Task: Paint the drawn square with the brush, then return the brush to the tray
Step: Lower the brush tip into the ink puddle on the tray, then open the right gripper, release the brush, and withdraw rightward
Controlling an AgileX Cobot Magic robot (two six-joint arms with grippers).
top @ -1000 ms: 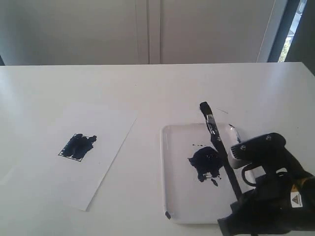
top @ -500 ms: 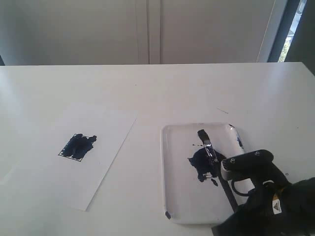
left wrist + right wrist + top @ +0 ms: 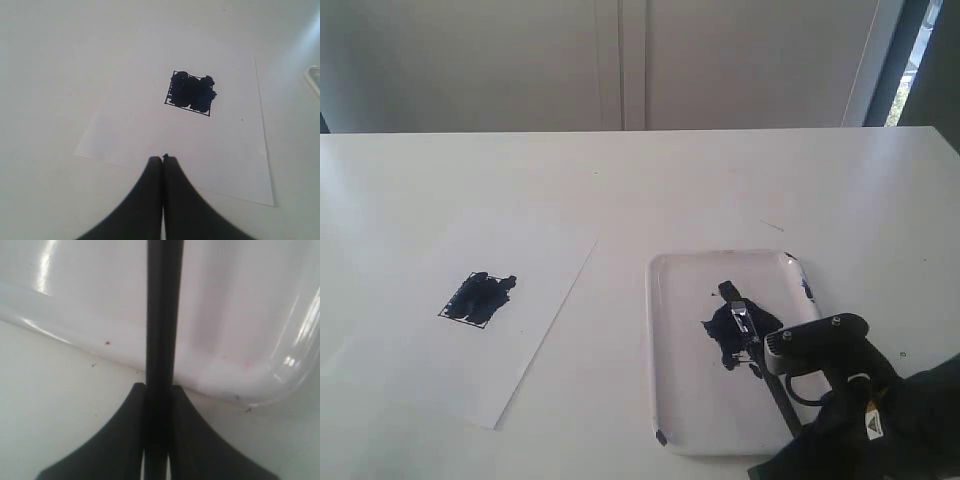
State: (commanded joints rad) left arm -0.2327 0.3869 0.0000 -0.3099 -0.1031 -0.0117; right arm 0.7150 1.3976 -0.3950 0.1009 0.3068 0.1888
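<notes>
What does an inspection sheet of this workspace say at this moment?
Surface: white table, with paper and tray on it.
Job's things: square smeared dark blue; brush tip over the tray's blot.
Clutter: nothing seen.
Grippers: left gripper shut, empty; right gripper shut on brush.
Cables: thin black loop at right wrist, likely one.
Surroundings: pale wall panels; window strip at far right.

Flat white tabletop (image 3: 650, 180) fills most of exterior view. Thin white rectangular paper sheet (image 3: 520, 340) lies flat on left part, skewed to table edge. Irregular dark blue paint blot (image 3: 720, 330) well right of sheet. Pale grey panelled wall (image 3: 520, 60) behind.
</notes>
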